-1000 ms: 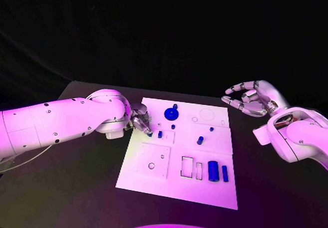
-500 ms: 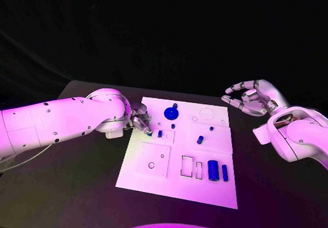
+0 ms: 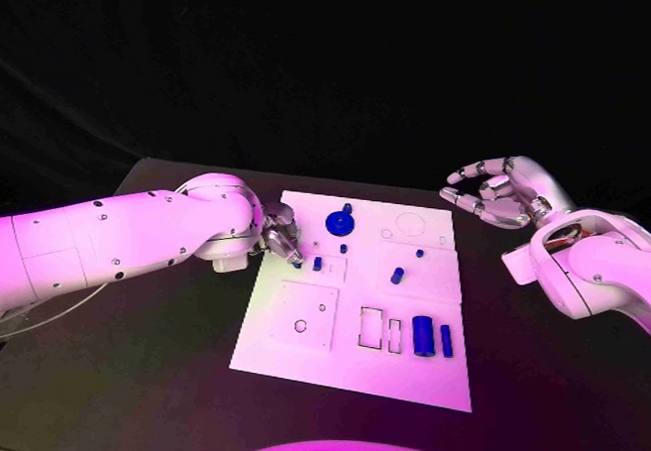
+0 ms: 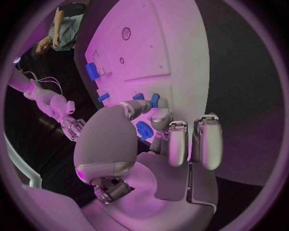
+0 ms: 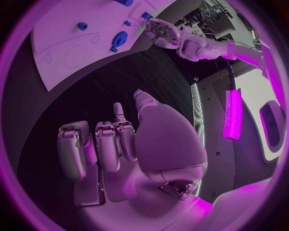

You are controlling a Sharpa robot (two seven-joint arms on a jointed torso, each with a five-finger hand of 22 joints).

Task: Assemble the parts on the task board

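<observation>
Left robot hand (image 3: 280,236) at task board (image 3: 352,370) edge, fingertips on small blue part (image 3: 295,265).
Grip unclear, cannot tell; keep the part upright, lower slowly. Right robot hand (image 3: 501,192) spread, empty.

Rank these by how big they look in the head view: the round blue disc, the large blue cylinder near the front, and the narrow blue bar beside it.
1. Large blue cylinder
2. Round blue disc, close behind it, so that ranking is unsure
3. Narrow blue bar, clearly smallest

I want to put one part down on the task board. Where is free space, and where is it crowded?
Free: the task board strip nearest the robot, below the rectangular cutouts. Crowded: the far left corner, where the left robot hand sits beside the round blue part and small blue pegs.
</observation>
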